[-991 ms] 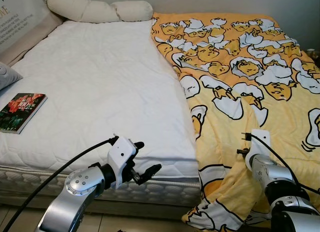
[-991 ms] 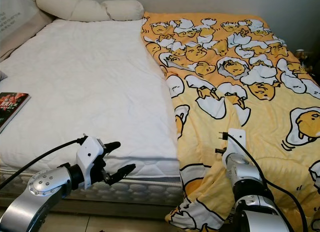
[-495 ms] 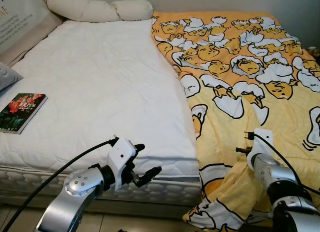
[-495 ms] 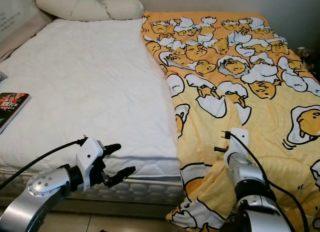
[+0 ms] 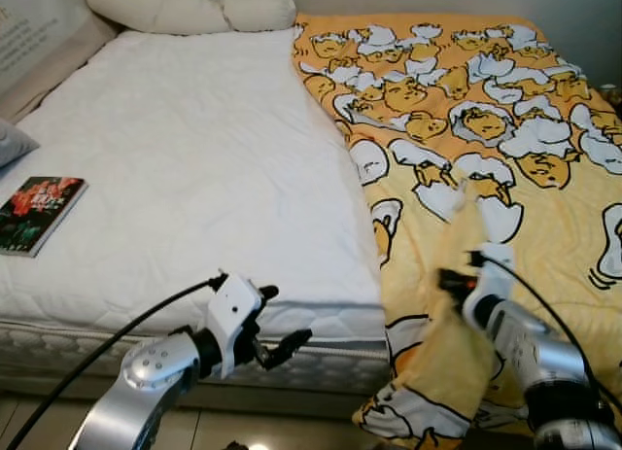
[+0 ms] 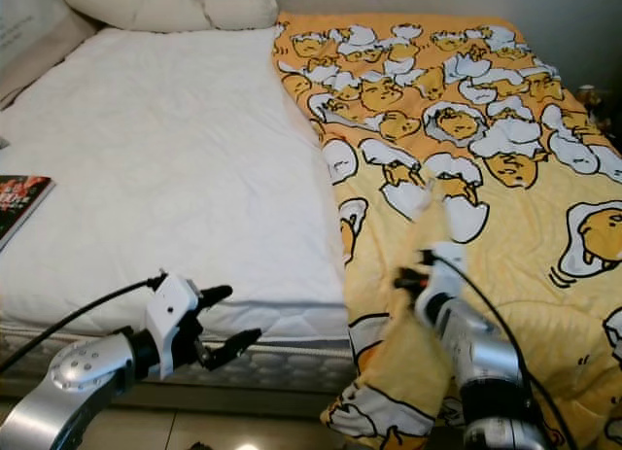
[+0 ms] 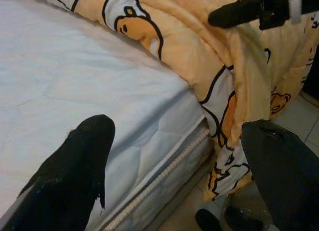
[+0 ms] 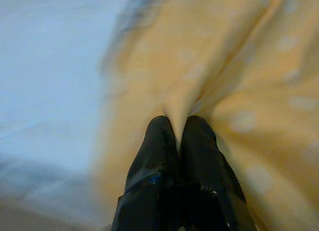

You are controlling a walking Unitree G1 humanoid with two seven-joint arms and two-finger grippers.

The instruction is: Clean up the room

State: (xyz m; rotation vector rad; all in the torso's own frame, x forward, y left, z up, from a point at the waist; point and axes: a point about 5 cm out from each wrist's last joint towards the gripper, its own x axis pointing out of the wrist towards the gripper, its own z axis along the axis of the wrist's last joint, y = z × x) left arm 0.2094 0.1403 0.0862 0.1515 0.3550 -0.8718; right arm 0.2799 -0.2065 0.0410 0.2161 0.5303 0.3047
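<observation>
Blanket (image 5: 486, 178), soft and floppy, bunches near the bed (image 5: 194, 158) edge; right hand (image 8: 177, 136) clamps its fold, left hand (image 5: 277, 324) spread apart.

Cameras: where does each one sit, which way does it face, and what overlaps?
Left eye view: on the head, looking forward and down at the bed; left gripper low, right gripper in the yellow blanket.
Right eye view: same head camera pair, same scene, book cut by the frame edge.
Left wrist view: along the open left fingers toward the mattress edge and hanging blanket.
Right wrist view: along the shut right fingers, pinching blanket fabric.
Shared: both wrist views show the blanket the eyes see.
</observation>
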